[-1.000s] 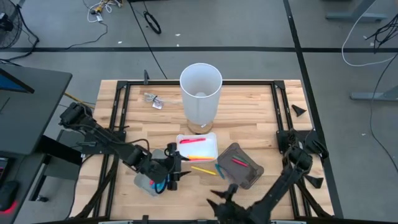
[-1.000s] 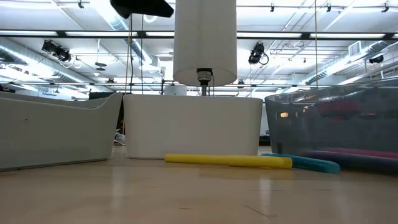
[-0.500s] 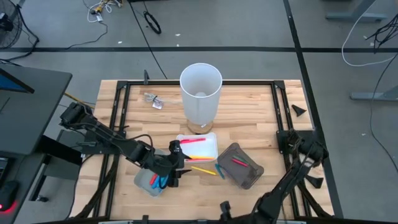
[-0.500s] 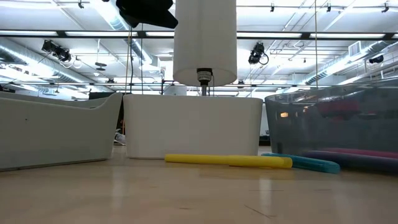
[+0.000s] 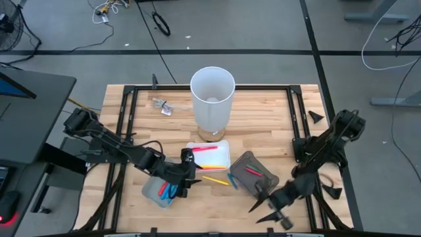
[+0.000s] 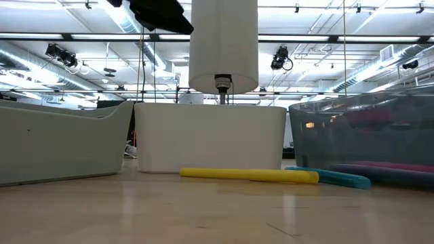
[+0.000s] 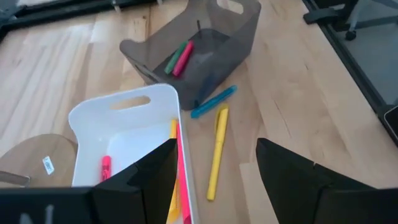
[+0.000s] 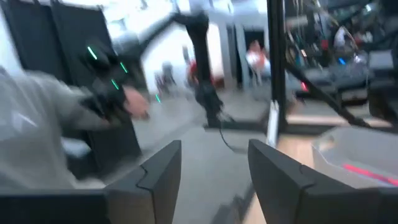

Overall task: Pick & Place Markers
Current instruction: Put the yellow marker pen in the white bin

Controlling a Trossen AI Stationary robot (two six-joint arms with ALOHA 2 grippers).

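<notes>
the left gripper (image 5: 186, 176) hovers over the gap between the light grey tray (image 5: 152, 195) and the white tray (image 5: 223, 158), its fingers apart with nothing between them. in its wrist view the open fingers (image 7: 155, 171) frame the loose yellow marker beside the white tray (image 7: 124, 112), which holds a pink marker (image 7: 181, 174), a yellow marker (image 7: 173, 196) along its wall and a short red marker (image 7: 106, 168). on the wooden table (image 5: 263, 118), between the white tray and the dark grey tray (image 5: 262, 187), lie a loose yellow marker (image 5: 215, 178) and a loose blue marker (image 5: 231, 180), close together; the low view shows the same yellow marker (image 6: 248, 175) and blue marker (image 6: 332, 177) flat on the wood. the dark grey tray holds a pink marker (image 5: 253, 172), and the wrist view shows a green marker (image 7: 175, 57) beside it. the light grey tray holds blue and red markers (image 5: 166, 191). a tall white cylinder (image 5: 212, 99) stands behind the white tray. the right gripper (image 5: 268, 209) is raised near the table's front edge, just beside the dark grey tray, its fingers (image 8: 155, 171) spread and empty
</notes>
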